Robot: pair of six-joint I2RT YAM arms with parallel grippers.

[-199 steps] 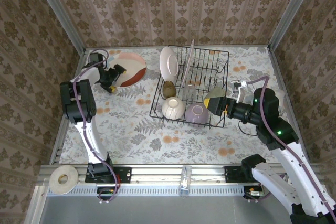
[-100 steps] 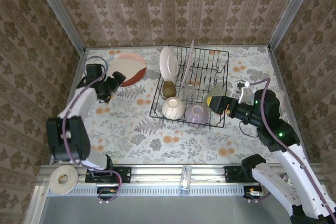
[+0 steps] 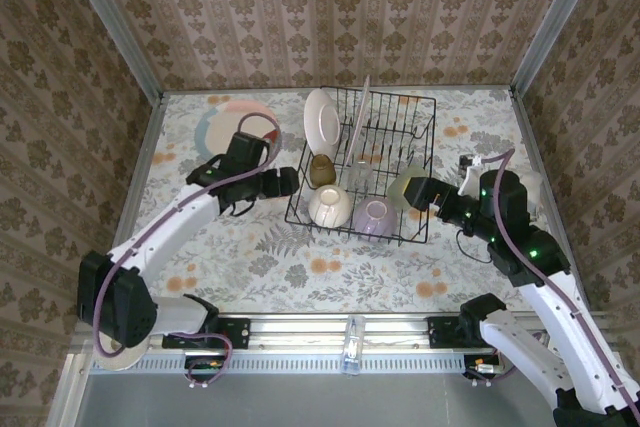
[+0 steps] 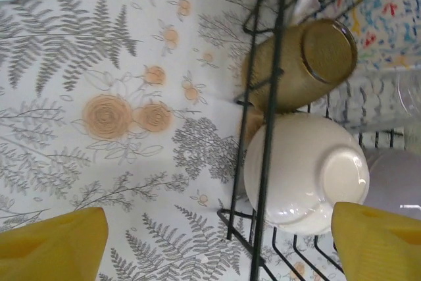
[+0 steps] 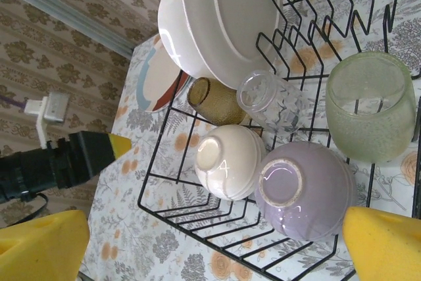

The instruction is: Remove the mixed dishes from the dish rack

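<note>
The black wire dish rack [image 3: 400,137] stands mid-table. It holds upright white plates [image 3: 321,117], an amber-brown cup [image 3: 321,169], a clear glass [image 5: 270,100], a cream bowl [image 3: 329,205], a lilac bowl [image 3: 375,217] and a pale-green cup [image 3: 405,187]. My left gripper [image 3: 285,182] is open at the rack's left edge. In the left wrist view its gripper [image 4: 217,248] straddles the rack wire [image 4: 270,129], near the cream bowl [image 4: 306,172]. My right gripper [image 3: 420,192] is open beside the pale-green cup [image 5: 371,106], just short of the lilac bowl [image 5: 302,189].
A patterned plate with a pastel rim [image 3: 235,122] lies flat on the floral tablecloth at the back left. Wallpapered walls close in the back and both sides. Bare cloth stretches in front of the rack [image 3: 330,272] and to its right [image 3: 470,127].
My left arm has swung from the patterned plate at the back left over to the rack's left edge. The right gripper has edged to the right.
</note>
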